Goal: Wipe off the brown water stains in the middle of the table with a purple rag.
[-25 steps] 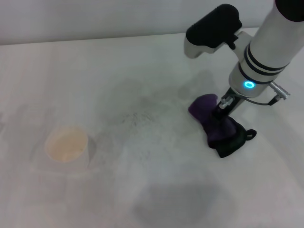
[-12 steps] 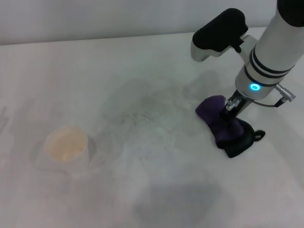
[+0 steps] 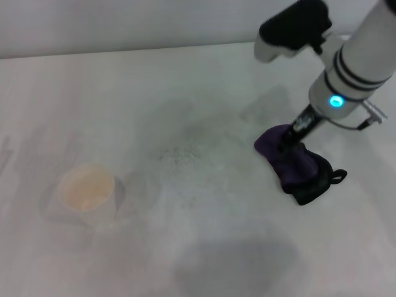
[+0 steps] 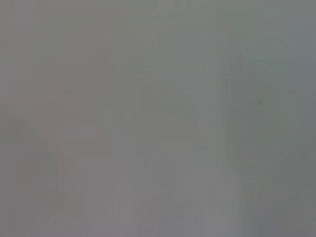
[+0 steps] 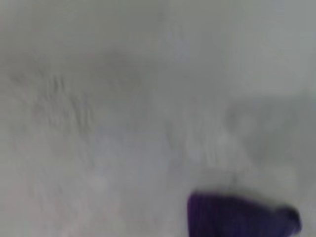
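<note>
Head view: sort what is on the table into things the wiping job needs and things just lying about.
Needed for the job:
- purple rag, lying on the table
- right gripper, down on the rag
- no brown stain shows, only faint grey smudges mid-table

Just lying about:
- white cup with a tan inside, far over on the left side
- left gripper is out of view

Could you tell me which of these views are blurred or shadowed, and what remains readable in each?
Head view: sharp except for the blurred right arm and gripper; the right gripper is down on the purple rag, a soft shadow darkens the table near the lower edge, and the cup is clear. Left wrist view: featureless grey, nothing readable. Right wrist view: smeared; only faint grey smudges and a purple patch of rag show.
</note>
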Available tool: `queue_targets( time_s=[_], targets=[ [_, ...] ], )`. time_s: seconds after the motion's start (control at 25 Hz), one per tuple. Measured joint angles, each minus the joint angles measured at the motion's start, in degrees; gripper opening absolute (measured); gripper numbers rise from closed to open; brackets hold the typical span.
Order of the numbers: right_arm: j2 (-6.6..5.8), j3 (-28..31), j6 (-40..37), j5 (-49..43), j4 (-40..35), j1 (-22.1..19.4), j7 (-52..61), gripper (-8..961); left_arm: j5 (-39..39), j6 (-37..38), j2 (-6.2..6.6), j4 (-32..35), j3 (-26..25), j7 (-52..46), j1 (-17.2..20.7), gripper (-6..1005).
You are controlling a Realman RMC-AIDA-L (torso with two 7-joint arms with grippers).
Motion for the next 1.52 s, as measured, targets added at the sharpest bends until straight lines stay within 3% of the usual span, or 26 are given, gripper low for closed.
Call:
queue_targets(
  time_s=[0.44,0.76,0.96,1.16,1.52],
  targets=[
    [-0.19,23.1,-6.54,14.75,-2.52,-6.38,-21.12,384,-0.06,-0.4,0.02,-0.17,0.0,0.02,-1.09,875],
    [-0.29,33.27,-18.35,23.86,-0.17,-12.91,-33.27,386,-1.84,-2.51,0.02,-0.09,0.0,0.02,-2.27,875],
    [-0.36,37.38,-25.11,38.96,6.2,-15.74,-49.31,387,-3.65,-3.51,-0.05,-0.02,0.0,0.06,-2.46,876],
    [-0.65,47.55,-26.16,55.51,17.76,-16.24,-69.13,388,-5.84,-3.52,-0.21,0.54,-0.01,2.16,-2.46,876],
    [-0.53,62.56,-26.14,63.78,28.89,-16.14,-94.83,390,-11.67,-4.16,-0.3,3.32,0.0,5.33,-2.44,876]
  ],
)
